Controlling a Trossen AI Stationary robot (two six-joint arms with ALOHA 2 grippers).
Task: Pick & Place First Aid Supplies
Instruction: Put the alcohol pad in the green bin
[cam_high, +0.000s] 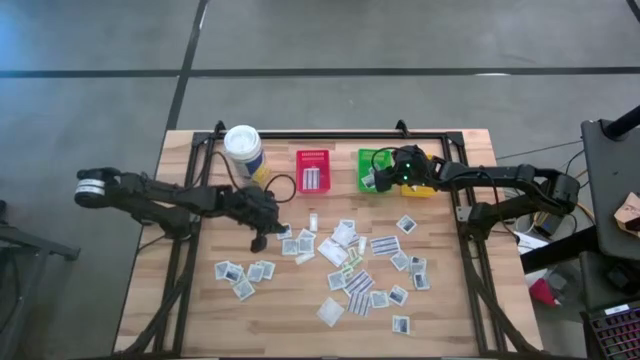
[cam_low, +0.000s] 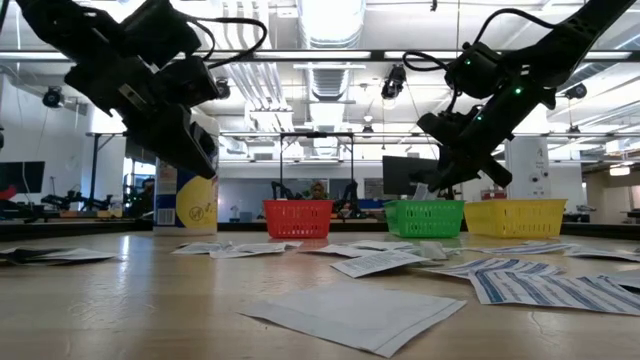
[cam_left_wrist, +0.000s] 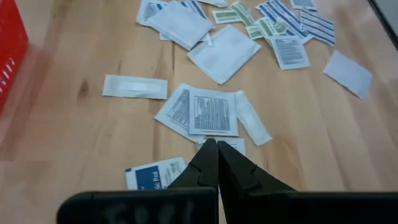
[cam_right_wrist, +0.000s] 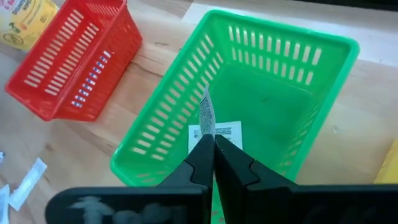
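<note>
Many small white first aid packets (cam_high: 350, 265) lie flat and scattered on the wooden table. My left gripper (cam_high: 259, 243) hovers shut just above the packets at the left end of the scatter (cam_left_wrist: 211, 112), with nothing between its fingers. My right gripper (cam_right_wrist: 213, 142) is over the green bin (cam_right_wrist: 298, 56), shut on one white packet (cam_right_wrist: 206, 112). Another packet (cam_right_wrist: 229, 131) lies flat on the green bin's floor. My right gripper pinches the white packet by its near edge (cam_right_wrist: 208, 129) between the two fingertips. The fingers slant down from the table's right side. The packet stands edge-on and sticks out past the fingertips, lifted clear above the inside of the green bin.
A red bin (cam_high: 313, 170) holding striped packets stands left of the green bin (cam_high: 372, 160), and a yellow bin (cam_high: 424, 189) stands right of it, partly under my right arm. A white canister with a yellow label (cam_high: 243, 150) stands at the far left. The near table strip is bare wood.
</note>
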